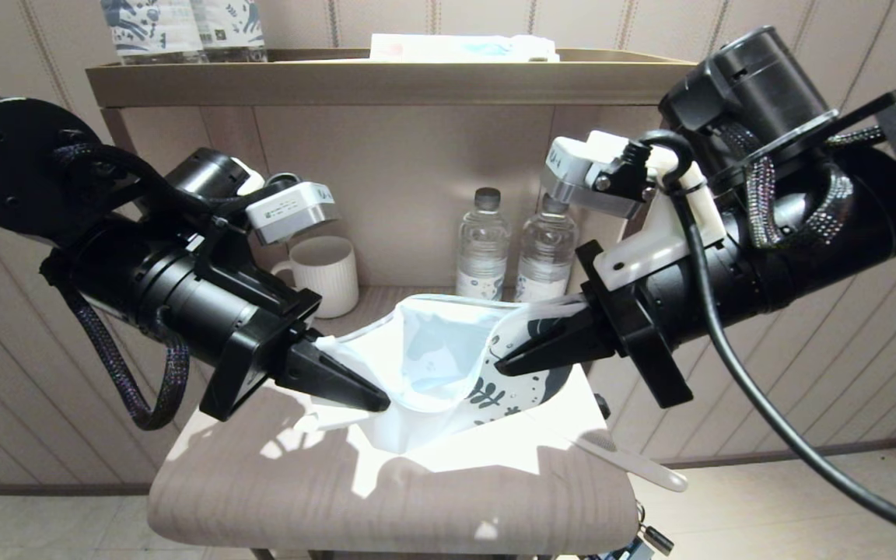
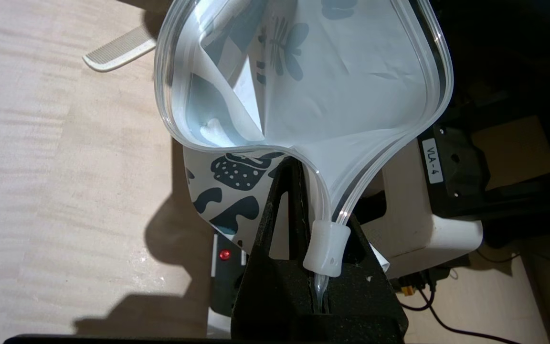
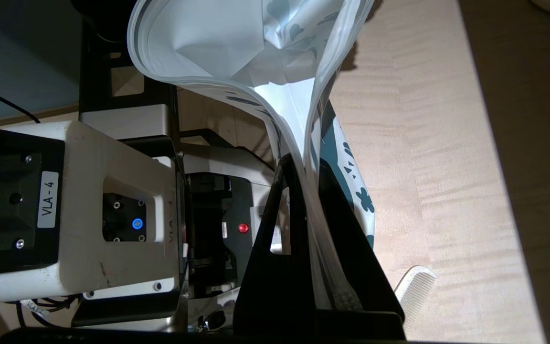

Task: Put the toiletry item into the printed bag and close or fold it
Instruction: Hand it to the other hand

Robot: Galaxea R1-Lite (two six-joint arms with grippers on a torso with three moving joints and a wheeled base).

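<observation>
1. Left gripper [image 1: 374, 403] clenched on one end of the mouth rim of the flat white plastic bag with dark blue-teal leaf print [image 1: 448, 365]; right gripper [image 1: 504, 362] clenched on the opposite end. Bag hangs between them above the table [image 1: 261, 482], mouth bowed open.
2. Slim white comb-like stick [image 1: 635, 460] lies on the table just beside the bag, outside it.
3. Judgement: bag opened; insertion and closing not yet done.
4. Bag is thin, glossy, creased; slider [image 2: 325, 248] at the left-gripper end.

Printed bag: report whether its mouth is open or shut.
Open. The left gripper and right gripper pinch opposite ends of the printed bag, its mouth gaping.
</observation>
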